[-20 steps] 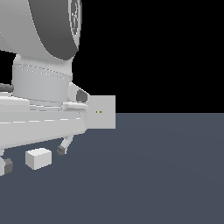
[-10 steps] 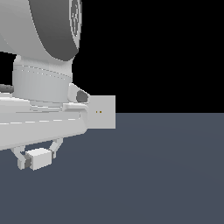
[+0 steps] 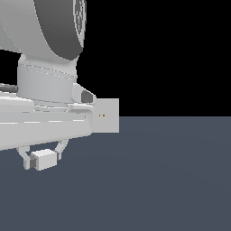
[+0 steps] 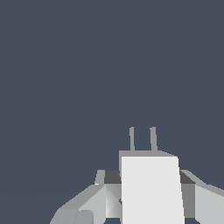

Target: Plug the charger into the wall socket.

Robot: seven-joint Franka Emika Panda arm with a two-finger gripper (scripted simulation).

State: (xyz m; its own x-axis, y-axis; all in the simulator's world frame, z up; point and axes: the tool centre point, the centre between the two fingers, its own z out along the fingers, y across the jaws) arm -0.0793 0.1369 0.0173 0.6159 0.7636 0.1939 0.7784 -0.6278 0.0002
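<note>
The gripper (image 3: pixel 43 159) hangs under the arm at the exterior view's left, its jaws closed on the charger (image 3: pixel 44 159), one finger on each side of the small off-white block. In the wrist view the charger (image 4: pixel 152 188) sits between the fingers with its two prongs (image 4: pixel 142 139) pointing away over the dark table (image 4: pixel 87 78). The wall socket (image 3: pixel 107 115) stands upright on the table (image 3: pixel 162 180), well apart from the charger, toward the exterior view's right, partly hidden by the arm.

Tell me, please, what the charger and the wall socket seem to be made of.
Charger: probably matte off-white plastic, flat and unshaded; its two thin grey prongs suggest metal. Wall socket: pale grey-white panel, possibly plastic, with a plain, dull face. As renders, both stay uncertain.
</note>
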